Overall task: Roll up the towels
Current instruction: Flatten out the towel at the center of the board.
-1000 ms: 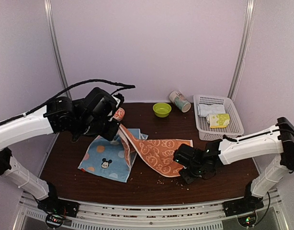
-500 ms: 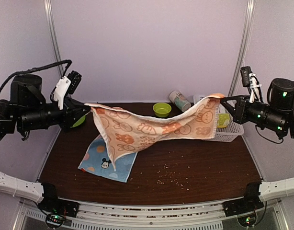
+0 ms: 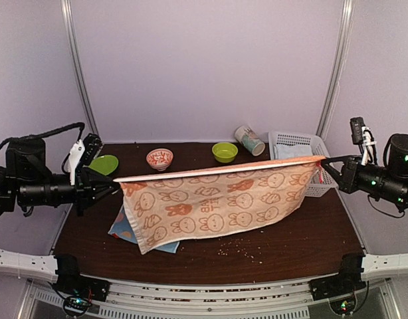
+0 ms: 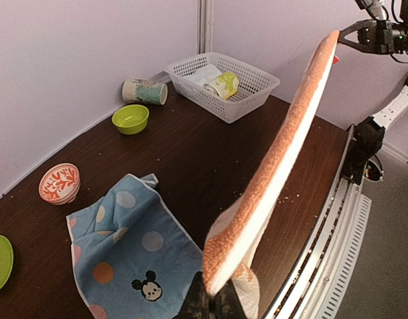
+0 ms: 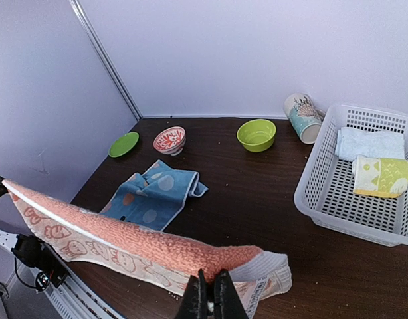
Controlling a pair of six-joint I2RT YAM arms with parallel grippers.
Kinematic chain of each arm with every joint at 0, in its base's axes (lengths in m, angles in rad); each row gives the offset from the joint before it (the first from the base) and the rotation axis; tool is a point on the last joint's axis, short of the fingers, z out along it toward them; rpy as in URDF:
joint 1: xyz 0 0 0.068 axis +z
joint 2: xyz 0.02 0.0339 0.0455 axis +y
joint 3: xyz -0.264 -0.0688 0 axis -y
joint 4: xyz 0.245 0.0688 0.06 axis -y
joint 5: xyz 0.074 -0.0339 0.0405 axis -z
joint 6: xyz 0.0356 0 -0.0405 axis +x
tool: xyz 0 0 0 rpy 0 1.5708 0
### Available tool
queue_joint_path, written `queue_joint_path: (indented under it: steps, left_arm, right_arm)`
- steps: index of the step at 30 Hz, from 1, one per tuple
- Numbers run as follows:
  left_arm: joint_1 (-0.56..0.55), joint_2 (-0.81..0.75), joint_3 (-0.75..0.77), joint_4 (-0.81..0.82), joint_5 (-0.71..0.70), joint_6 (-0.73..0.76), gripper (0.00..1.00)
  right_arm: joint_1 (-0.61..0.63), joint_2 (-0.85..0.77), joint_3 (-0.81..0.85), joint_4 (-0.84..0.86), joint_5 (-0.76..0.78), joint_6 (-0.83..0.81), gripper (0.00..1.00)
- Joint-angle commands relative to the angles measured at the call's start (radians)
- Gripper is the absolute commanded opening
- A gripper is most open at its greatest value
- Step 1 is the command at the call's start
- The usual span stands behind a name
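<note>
Up over the dark brown table (image 3: 304, 242), I have my left gripper (image 3: 113, 189) and right gripper (image 3: 322, 167) each clenched on a top corner of the orange bunny-print cloth towel (image 3: 217, 206). It hangs stretched wide between them. Beneath its left end, the light blue dotted Mickey towel (image 4: 124, 246) lies flat on the wood. Small crumbs (image 3: 234, 247) speckle the near side.

On your dark table (image 3: 304, 236), the blue dotted towel (image 4: 124, 246) lies spread below your left gripper (image 3: 116, 187), a green plate (image 3: 104, 164) and patterned bowl (image 3: 159, 158) near it, a green bowl (image 3: 224, 151), tipped cup (image 3: 248, 140) and white basket (image 3: 294, 138) toward your right gripper (image 3: 321, 166), and what may be crumbs (image 3: 240, 247) between both.
</note>
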Motion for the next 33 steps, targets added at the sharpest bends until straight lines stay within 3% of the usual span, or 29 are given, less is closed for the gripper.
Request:
queue_joint_path:
  steps: [1, 10, 17, 25, 33]
  left_arm:
    - [0.006, -0.016, -0.006, -0.005, 0.023, -0.039, 0.00]
    - [0.005, 0.000, -0.043, -0.020, 0.156, -0.088, 0.00]
    - [0.004, 0.064, -0.099, 0.069, 0.166, -0.077, 0.00]
    - [0.003, 0.176, -0.043, 0.110, 0.191, -0.004, 0.00]
    - [0.004, 0.025, -0.018, 0.077, 0.318, 0.005, 0.00]
  right_arm:
    - [-0.009, -0.048, -0.029, -0.020, 0.020, 0.036, 0.00]
    - [-0.009, -0.108, -0.050, -0.079, -0.170, 0.027, 0.00]
    - [-0.010, -0.132, -0.093, -0.060, -0.117, 0.078, 0.00]
    - [-0.018, -0.074, -0.079, -0.007, -0.101, 0.026, 0.00]
    - [-0.019, -0.136, -0.005, -0.101, -0.335, -0.056, 0.00]
